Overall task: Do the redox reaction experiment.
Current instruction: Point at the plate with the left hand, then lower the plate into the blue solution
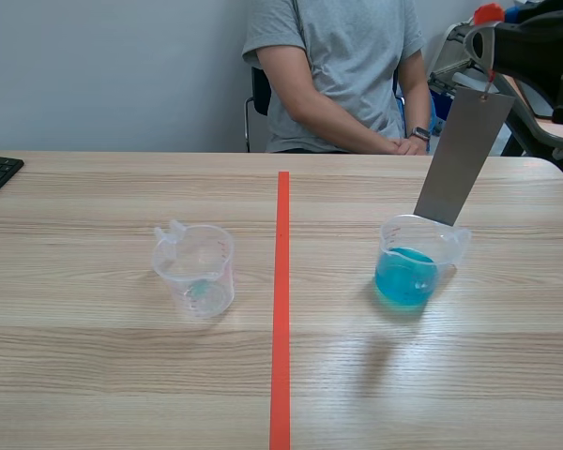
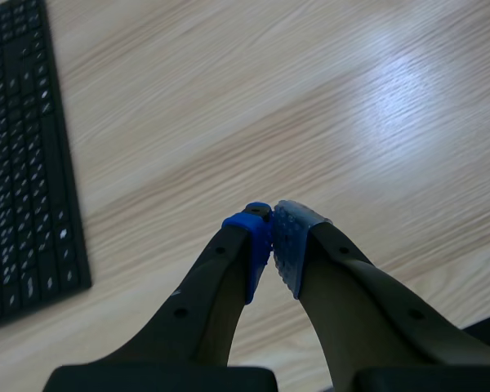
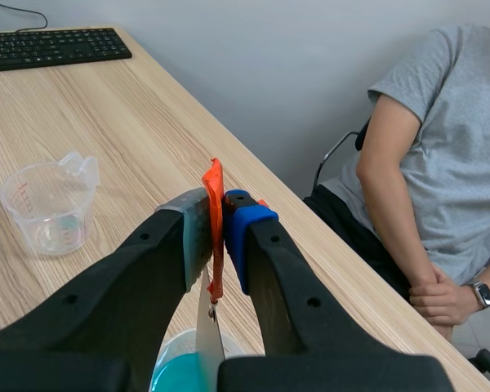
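Right gripper (image 3: 216, 219) is pinching an orange-red tab (image 3: 214, 188). A grey metal strip (image 1: 462, 155) hangs tilted from the tab, its lower end at the rim of the measuring cup of blue solution (image 1: 408, 267). This is judged to keep the fingers clear of the liquid for dipping. Left gripper (image 2: 271, 238) is pressed together on nothing, moving above the table near the keyboard (image 2: 24, 163).

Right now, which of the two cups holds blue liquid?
The right-hand cup, beneath the grey sheet hanging from the right gripper. The left-hand cup, across the tape line, looks clear.
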You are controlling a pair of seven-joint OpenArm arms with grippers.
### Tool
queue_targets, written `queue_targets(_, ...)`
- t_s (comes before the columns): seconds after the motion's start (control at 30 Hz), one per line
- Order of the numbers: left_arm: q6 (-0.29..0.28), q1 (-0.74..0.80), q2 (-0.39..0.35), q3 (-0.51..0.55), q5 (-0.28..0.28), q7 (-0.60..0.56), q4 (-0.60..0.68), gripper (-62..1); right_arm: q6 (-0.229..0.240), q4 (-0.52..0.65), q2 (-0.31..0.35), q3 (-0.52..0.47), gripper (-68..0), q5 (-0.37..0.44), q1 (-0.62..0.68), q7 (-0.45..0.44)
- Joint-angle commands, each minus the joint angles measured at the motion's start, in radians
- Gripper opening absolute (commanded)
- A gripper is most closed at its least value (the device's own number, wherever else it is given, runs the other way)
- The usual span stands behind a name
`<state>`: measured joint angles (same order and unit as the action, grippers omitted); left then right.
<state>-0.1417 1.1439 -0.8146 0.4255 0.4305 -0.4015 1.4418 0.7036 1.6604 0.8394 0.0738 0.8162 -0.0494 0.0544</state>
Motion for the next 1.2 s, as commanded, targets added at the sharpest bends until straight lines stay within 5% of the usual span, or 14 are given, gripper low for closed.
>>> queue_targets(0.0,0.001,0.006,0.023,0.023,0.003,-0.019,0.005,-56.0,-0.002,0.009,0.014,-0.002,-66.0,0.014,-0.020,-0.012)
queue_targets(0.43,-0.003,0.058,0.072,0.081,0.003,0.003,0.002,-56.0,-0.002,0.009,0.011,-0.002,-66.0,-0.001,-0.020,-0.012)
queue_targets(1.17,-0.003,0.058,0.072,0.081,0.003,0.002,0.002,-56.0,0.009,-0.016,-0.110,0.000,-66.0,-0.152,-0.034,-0.008)
